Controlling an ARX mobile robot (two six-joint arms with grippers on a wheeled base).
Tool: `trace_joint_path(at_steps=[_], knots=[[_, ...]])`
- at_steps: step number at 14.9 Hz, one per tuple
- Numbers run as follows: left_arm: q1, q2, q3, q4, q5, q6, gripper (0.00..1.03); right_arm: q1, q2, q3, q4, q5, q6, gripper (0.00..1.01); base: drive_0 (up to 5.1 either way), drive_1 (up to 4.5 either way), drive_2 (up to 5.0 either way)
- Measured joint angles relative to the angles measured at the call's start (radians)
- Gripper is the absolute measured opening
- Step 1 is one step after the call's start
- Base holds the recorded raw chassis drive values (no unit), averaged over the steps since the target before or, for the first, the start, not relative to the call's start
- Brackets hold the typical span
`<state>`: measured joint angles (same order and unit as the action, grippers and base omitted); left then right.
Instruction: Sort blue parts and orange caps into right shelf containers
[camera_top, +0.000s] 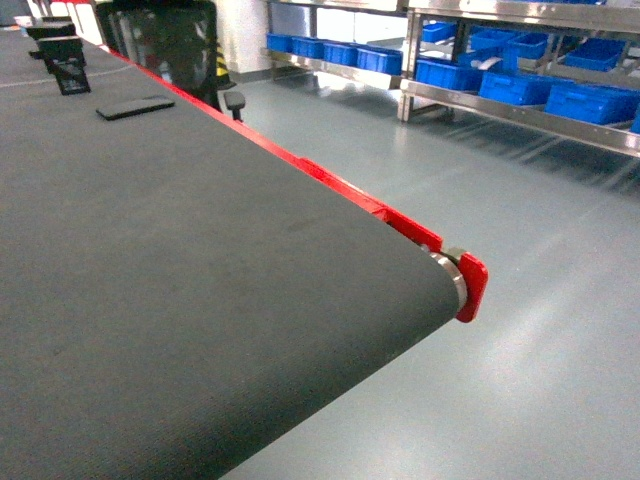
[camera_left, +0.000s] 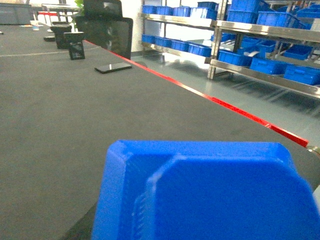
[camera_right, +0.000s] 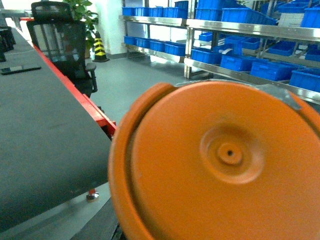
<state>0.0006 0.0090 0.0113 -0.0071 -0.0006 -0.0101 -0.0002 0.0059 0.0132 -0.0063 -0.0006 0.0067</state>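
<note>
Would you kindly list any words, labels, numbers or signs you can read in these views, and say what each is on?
None is readable in any view.
The orange cap and the blue part show bare plastic.
The blue crates on the shelves show no legible labels.
The flat black object on the belt shows nothing readable.

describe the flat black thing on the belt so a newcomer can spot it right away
Start at the long dark conveyor belt with its red side rail. Follow that rail away from the roller end toward the black mesh office chair. The flat black slab lies on the belt just short of it; unlike the upright black stands farther back, it lies flat.
</note>
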Motion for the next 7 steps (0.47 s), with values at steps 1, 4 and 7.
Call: trace_joint_path(at_steps=[1, 4, 7], knots=[[0.0, 0.0, 0.0, 0.0, 0.0, 0.0, 0.42, 0.0, 0.0, 0.0, 0.0, 0.0, 0.0, 0.44, -1.6, -1.62, -1.6], [0.0, 0.0, 0.0, 0.0, 0.0, 0.0, 0.42, 0.0, 0.0, 0.0, 0.0, 0.0, 0.0, 0.44, -1.6, -1.6, -1.6], [0.0, 0.0, 0.0, 0.0, 0.0, 0.0, 0.42, 0.0, 0.0, 0.0, 0.0, 0.0, 0.0, 0.44, -1.6, -1.64, -1.6]])
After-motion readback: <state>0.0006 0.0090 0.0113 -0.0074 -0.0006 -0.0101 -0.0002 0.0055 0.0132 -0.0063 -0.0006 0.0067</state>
